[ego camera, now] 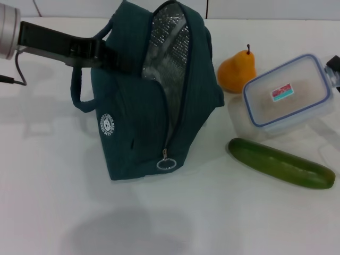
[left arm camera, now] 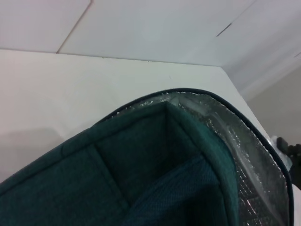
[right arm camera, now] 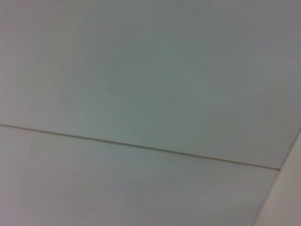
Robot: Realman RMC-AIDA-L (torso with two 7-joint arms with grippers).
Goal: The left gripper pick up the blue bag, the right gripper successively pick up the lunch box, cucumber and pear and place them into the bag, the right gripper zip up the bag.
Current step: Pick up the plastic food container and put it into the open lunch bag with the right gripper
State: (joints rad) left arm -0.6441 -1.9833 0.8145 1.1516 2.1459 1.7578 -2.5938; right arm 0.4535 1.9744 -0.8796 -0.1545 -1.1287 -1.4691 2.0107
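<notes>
a: on the white tabletop (ego camera: 64, 212), what stands biggest?

b: the large dark teal fabric bag (ego camera: 138, 106) with silver foil lining. it sits upright on its base, mouth unzipped and gaping, ring zip pull hanging low at the front. the left gripper (ego camera: 103, 56) reaches in from the robot's left, its fingers clenched on the bag's side fabric, holding it up.

a: and next in size?

b: the long, smooth dark green cucumber (ego camera: 281, 163) lies flat on the tabletop to the bag's right, apart from it. above it hangs the clear rectangular plastic lunch box (ego camera: 289, 93) with its blue-rimmed lid, tilted and apparently lifted off the tabletop. the right gripper (ego camera: 333, 65) shows only as a dark bit at the box's far edge; i cannot tell how its fingers stand, though it seems to carry the box.

a: smallest?

b: the orange-yellow pear (ego camera: 237, 70), upright behind the box, beside the bag.

a: which step, then?

b: i judge the lunch box is being carried. next it must travel left, clear the rim, and go down into the foil mouth.
</notes>
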